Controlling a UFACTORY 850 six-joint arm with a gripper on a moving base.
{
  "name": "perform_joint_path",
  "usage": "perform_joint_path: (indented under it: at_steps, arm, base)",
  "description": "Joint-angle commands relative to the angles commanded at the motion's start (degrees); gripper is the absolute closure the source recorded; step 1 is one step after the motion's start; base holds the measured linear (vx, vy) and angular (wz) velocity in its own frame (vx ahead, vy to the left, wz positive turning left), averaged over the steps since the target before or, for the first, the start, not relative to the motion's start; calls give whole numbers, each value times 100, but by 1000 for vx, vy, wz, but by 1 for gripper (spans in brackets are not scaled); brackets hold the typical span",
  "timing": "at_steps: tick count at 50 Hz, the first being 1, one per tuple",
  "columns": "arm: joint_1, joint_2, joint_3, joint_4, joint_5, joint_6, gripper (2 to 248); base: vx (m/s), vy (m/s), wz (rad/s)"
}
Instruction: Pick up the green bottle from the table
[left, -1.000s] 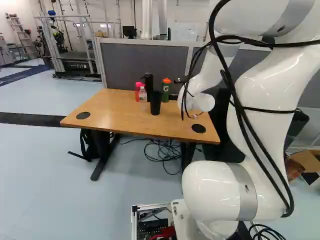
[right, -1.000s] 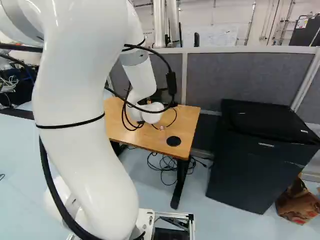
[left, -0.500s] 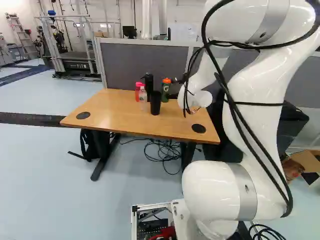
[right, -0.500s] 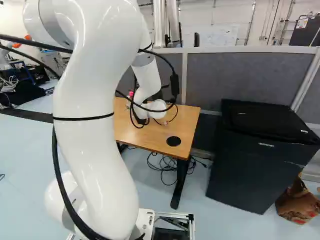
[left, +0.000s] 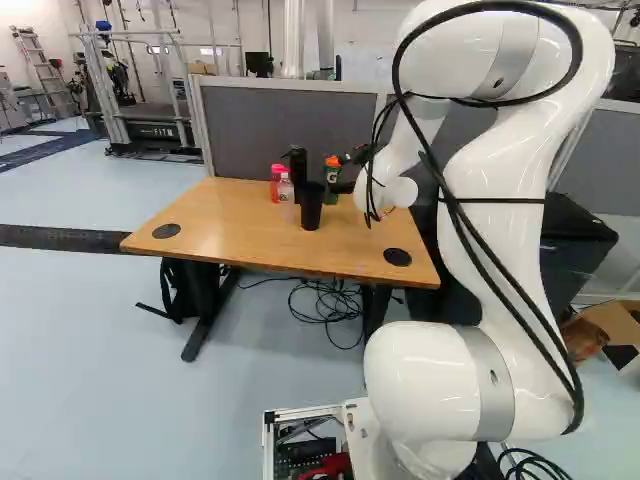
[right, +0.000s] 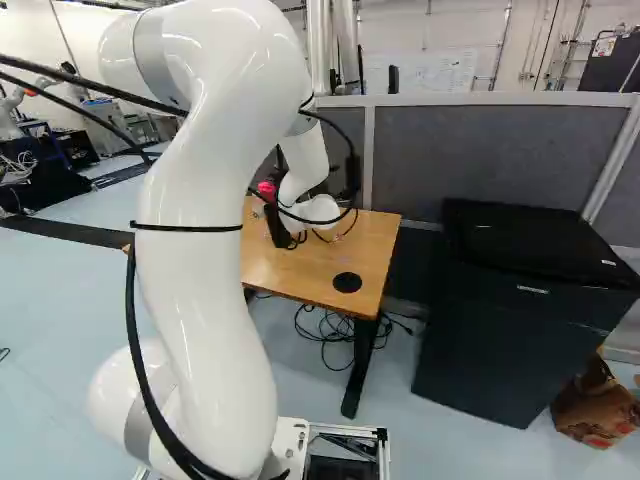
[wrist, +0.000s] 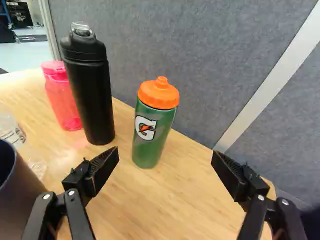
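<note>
The green bottle (wrist: 153, 131) stands upright on the table (left: 235, 235), its orange cap on top, and the other things lie about it as follows. The gripper (left: 347, 172) is near the green bottle, at its right in the left base view. In the wrist view the fingers of the gripper (wrist: 165, 162) are spread wide, with nothing held. The green bottle is ahead of the gap between them, closer to the line of the finger on the cup's side, and neither finger touches it. The flask (wrist: 90, 95), black and upright, is just beside the green bottle, apart from it. The pink bottle (wrist: 62, 97) stands past the flask from the green bottle. The clear bottle (left: 286, 190) is left of the green bottle in the left base view, in front of the pink bottle. The cup (left: 311, 207), dark and upright, is nearer the base than the green bottle and a little to its left in that same view. The partition (wrist: 190, 60) rises close behind the green bottle. The arm (left: 500, 190) reaches toward the green bottle from its right in the left base view. Below the green bottle's level, cables (left: 325, 305) lie on the floor under the table.
</note>
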Motion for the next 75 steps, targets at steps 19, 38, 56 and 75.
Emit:
perform_joint_path:
  at_steps: [19, 38, 56, 75]
  arm:
    - [97, -479, -640, -216, 0, 0, 3]
    - [226, -961, -1302, -343, 0, 446, 3]
    - [280, -1237, -1688, -345, 0, 1473, 3]
    - [365, -1486, -2043, -345, 0, 1522, 8]
  base:
    - [0, 0, 0]
    - [0, 0, 0]
    - [0, 0, 0]
    - [0, 0, 0]
